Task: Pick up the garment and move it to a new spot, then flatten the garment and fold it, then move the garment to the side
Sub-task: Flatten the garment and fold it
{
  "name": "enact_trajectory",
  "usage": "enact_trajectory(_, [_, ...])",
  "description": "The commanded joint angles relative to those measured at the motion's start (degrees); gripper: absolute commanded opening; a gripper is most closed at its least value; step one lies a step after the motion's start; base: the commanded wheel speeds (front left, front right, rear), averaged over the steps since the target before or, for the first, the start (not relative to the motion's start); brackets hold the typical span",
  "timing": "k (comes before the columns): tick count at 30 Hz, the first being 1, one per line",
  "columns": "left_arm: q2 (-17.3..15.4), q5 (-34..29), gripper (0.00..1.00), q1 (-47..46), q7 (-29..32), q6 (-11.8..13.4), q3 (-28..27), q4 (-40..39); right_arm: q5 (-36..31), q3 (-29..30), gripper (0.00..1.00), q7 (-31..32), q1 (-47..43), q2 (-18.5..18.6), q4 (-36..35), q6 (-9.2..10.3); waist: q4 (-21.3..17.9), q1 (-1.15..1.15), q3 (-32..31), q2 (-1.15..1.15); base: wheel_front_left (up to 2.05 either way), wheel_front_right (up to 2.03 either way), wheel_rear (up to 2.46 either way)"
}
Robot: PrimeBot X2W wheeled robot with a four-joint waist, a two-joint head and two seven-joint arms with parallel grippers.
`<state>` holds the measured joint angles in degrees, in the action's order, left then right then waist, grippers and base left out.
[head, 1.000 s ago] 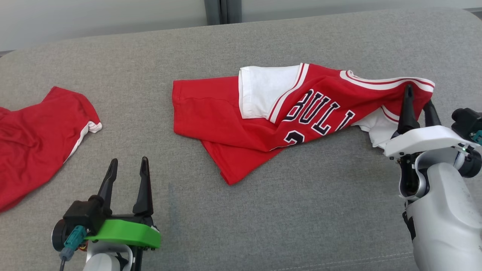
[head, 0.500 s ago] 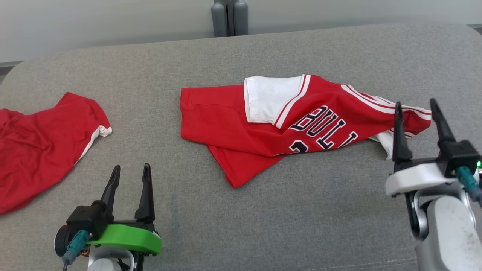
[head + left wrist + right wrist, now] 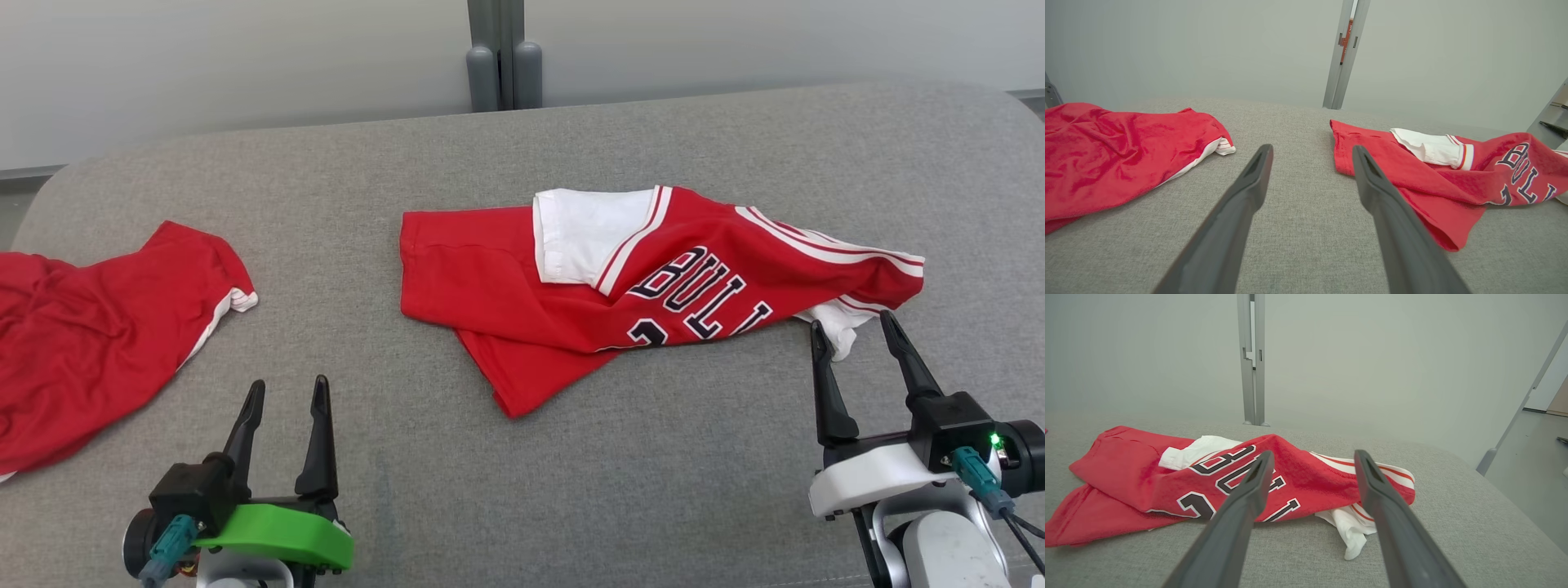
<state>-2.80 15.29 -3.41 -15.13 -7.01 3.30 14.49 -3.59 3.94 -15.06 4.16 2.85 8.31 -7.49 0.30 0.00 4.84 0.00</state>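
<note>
Where the jersey (image 3: 490,278) lay: crumpled midway along the grey cushion (image 3: 571,490).
Right gripper (image 3: 851,321): fingers spread, empty, just short of its white hem.
Left gripper (image 3: 290,382): fingers spread, empty, well aside.

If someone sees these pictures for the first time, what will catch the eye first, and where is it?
The crumpled red Bulls jersey draws the eye first, lying right of centre on the grey upholstered surface. A second red garment lies bunched at the far left. Nearer the camera, the left end effector on its green mount and the right end effector beside the jersey's white corner both stand open, holding nothing.
</note>
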Motion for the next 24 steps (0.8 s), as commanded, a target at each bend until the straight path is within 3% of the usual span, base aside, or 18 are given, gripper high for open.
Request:
enact_trajectory(1, [-0.17, 0.62, 1.0, 0.75, -0.03, 0.23, 0.0, -0.1, 0.37, -0.04, 1.0, -0.16, -0.28, 0.09, 0.08, -0.01, 0.21, 0.0, -0.22, 0.0, 0.0, 0.0, 0.0])
enact_trajectory(9, [-0.16, -0.1, 1.0, -1.8, -0.02, 0.52, 2.22, 2.35, 1.37, -0.5, 1.0, -0.17, 1.11, 0.08, -0.32, -0.01, 0.19, 0.0, 1.24, 0.0, 0.0, 0.0, 0.0])
enact_trajectory(17, [-0.19, 4.76, 1.0, -14.86, 1.62, 0.02, 8.87, 19.68, 2.5, -2.1, 1.0, -0.17, 2.04, 0.1, 0.57, -0.01, -3.14, 0.0, 4.67, 0.0, 0.0, 0.0, 0.0])
enact_trajectory(24, [-0.2, 12.6, 1.0, -23.17, 6.58, -0.13, 14.78, 28.88, 3.75, -3.39, 1.0, -0.17, 3.74, 0.07, 0.03, -0.01, -7.29, 0.0, 7.58, 0.0, 0.0, 0.0, 0.0])
